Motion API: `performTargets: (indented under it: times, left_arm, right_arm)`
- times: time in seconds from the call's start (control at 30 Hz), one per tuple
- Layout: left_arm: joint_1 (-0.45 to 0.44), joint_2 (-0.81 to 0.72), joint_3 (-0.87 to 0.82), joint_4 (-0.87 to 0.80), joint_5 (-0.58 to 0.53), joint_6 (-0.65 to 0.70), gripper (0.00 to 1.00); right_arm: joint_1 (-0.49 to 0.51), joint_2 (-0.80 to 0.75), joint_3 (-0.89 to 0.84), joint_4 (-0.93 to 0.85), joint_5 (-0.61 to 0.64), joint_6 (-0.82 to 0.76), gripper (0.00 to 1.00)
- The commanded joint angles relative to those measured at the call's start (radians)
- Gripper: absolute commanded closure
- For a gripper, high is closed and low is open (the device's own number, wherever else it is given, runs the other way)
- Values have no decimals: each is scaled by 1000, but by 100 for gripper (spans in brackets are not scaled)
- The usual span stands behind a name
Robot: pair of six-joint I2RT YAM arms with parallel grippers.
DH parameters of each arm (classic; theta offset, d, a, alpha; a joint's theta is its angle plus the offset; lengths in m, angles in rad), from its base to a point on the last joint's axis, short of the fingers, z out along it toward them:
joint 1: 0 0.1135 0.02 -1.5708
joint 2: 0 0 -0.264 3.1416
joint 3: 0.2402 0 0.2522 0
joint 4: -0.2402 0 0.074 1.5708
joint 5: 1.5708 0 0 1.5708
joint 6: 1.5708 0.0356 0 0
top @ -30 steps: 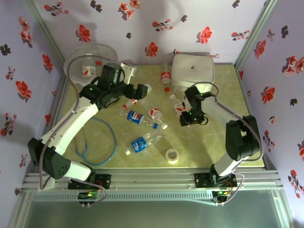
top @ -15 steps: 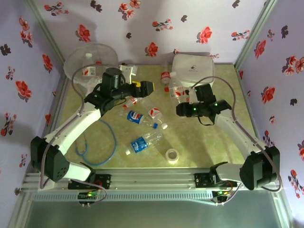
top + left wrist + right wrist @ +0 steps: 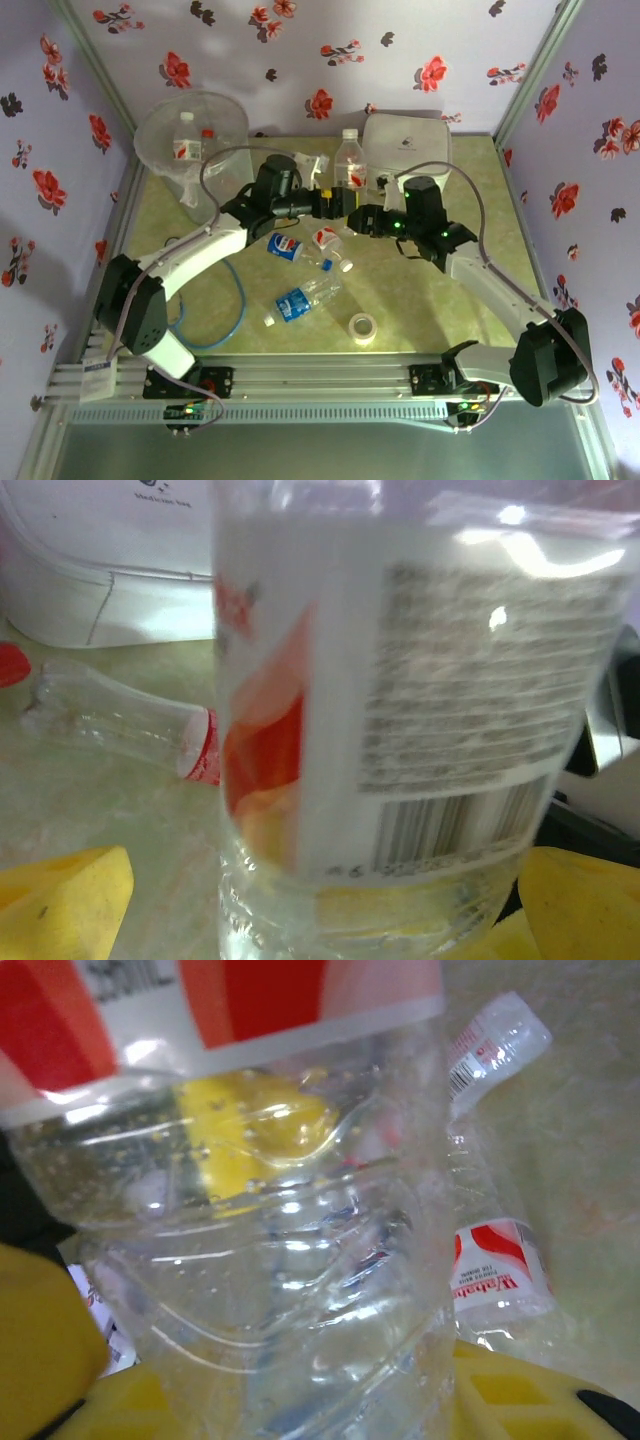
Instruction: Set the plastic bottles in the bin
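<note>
I see both arms meeting at mid-worktop (image 3: 450,300) on one upright bottle (image 3: 348,165) with a red label and white cap. My right claw (image 3: 366,218) pinches its lower body, and the clear plastic is dented against the yellow fingers (image 3: 40,1360). My left claw (image 3: 338,203) is spread around the same bottle, with its fingers (image 3: 60,900) off the sides. The bin (image 3: 160,160) stands at the far left with two bottles (image 3: 183,150) inside. A blue-labelled bottle (image 3: 285,246) and a second blue-labelled bottle (image 3: 295,303) lie mid-worktop, with a tape roll (image 3: 363,328) nearer me.
</note>
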Motion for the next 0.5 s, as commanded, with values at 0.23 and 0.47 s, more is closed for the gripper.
performTargets:
  times: [0.23,0.47]
  left_arm:
    - [-13,29,50,43,-47,26,18]
    - [-10,40,71,22,-70,35,42]
  right_arm:
    - [42,27,-11,80,-48,20,69]
    - [42,19,-14,52,-41,5,63]
